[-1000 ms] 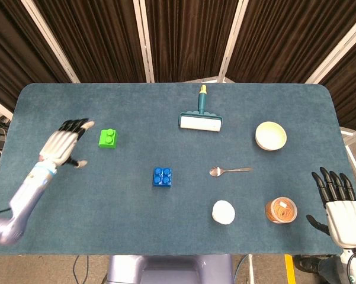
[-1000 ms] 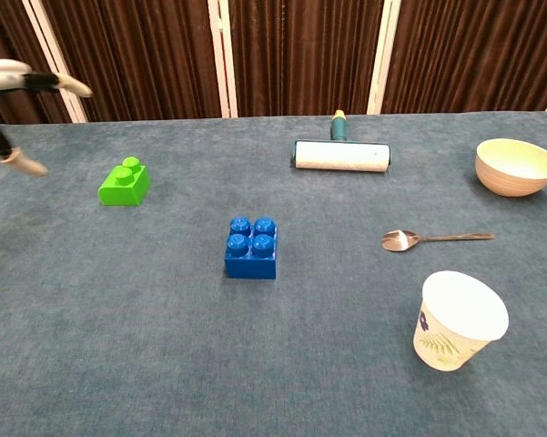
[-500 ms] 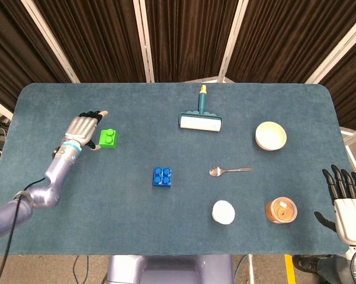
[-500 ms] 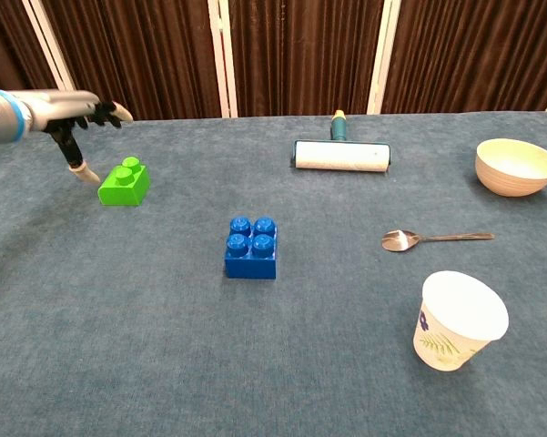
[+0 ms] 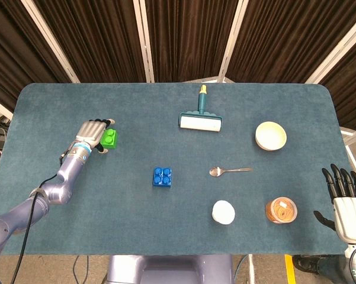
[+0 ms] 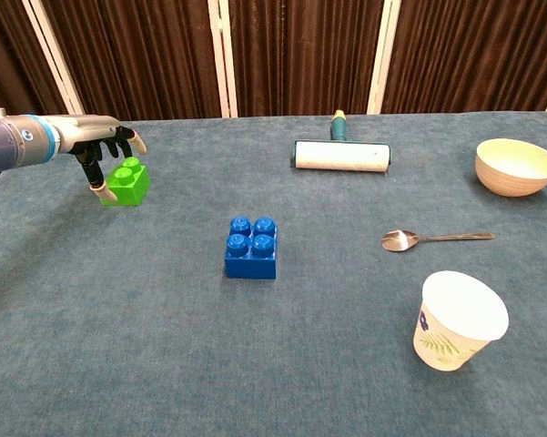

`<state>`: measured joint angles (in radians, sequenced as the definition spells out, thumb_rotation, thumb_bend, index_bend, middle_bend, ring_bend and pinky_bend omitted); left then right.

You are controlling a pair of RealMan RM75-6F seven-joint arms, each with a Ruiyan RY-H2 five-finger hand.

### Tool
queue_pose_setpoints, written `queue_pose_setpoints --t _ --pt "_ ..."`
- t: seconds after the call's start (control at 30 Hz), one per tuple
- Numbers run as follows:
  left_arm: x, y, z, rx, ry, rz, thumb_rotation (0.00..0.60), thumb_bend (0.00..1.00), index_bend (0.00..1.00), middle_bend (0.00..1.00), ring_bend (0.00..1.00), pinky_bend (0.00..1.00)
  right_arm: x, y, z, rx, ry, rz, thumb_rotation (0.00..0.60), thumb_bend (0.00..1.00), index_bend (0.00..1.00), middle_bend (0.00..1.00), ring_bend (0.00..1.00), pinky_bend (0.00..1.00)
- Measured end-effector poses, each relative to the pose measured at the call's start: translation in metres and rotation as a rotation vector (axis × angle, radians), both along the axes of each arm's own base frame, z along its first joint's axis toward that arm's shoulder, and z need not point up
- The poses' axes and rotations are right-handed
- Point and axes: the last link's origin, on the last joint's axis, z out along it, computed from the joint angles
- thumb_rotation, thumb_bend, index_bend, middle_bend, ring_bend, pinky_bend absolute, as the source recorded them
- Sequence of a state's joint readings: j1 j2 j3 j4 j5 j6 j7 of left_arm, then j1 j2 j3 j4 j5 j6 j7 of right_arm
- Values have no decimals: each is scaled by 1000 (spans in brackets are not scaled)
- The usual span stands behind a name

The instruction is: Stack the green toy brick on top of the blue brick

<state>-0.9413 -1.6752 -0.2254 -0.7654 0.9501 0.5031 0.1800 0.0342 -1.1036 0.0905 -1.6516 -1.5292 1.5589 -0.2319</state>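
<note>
Curling over green brick (image 6: pixel 125 181), left hand (image 5: pixel 93 134) fingers (image 6: pixel 118 142) apart, thumb beside it; grip unclear.

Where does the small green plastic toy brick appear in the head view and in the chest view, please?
Head view: the small green plastic toy brick lies left of centre, in the upper half, at the fingers of the left hand.
Chest view: it is at the upper left, with the fingers over it.
Shared landmark: the blue square toy brick, down and to the right of the green one in both views.
</note>
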Motion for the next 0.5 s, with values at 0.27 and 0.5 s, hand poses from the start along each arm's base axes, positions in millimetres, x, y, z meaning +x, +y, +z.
queue_pose_setpoints --t 0.27,0.5 --pt "-1 1 -4 18 -5 11 600 181 428 506 438 443 0 0 2 -6 -5 0 600 0 0 0 0 0" --pt "6 -3 -2 20 -50 -1 600 182 432 508 440 445 0 0 2 -6 -11 0 600 0 0 0 0 0"
